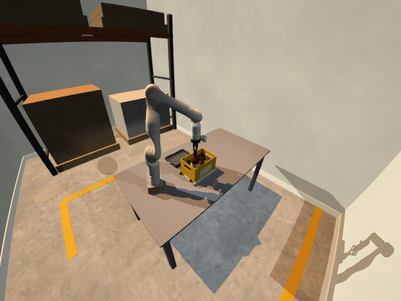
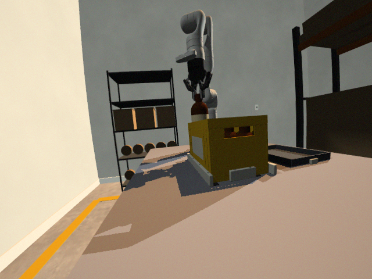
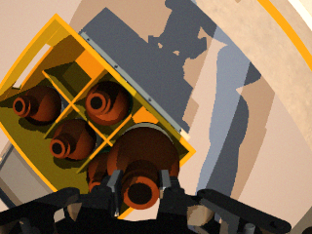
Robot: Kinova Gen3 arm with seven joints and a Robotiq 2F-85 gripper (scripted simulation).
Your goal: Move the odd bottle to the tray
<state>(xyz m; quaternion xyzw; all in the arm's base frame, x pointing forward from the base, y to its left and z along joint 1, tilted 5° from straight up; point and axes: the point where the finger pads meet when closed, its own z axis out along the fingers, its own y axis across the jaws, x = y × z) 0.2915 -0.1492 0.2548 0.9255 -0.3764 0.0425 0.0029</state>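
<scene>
A yellow crate point(image 1: 199, 167) stands on the table and holds brown bottles. My gripper point(image 2: 197, 90) is shut on the neck of one brown bottle point(image 2: 199, 110), which is upright and partly raised above the crate's point(image 2: 229, 145) rim at one corner. In the wrist view the held bottle point(image 3: 140, 168) sits between my fingers. Three other bottles point(image 3: 105, 103) show in their compartments; another is mostly hidden beside the held one. The dark flat tray point(image 1: 177, 157) lies on the table just beyond the crate; it also shows in the exterior view point(image 2: 296, 154).
Grey blocks point(image 2: 242, 173) lie against the crate's base. The arm's base point(image 1: 155, 181) stands on the table near the tray. Shelves point(image 2: 142, 122) and large boxes point(image 1: 69, 124) stand off the table.
</scene>
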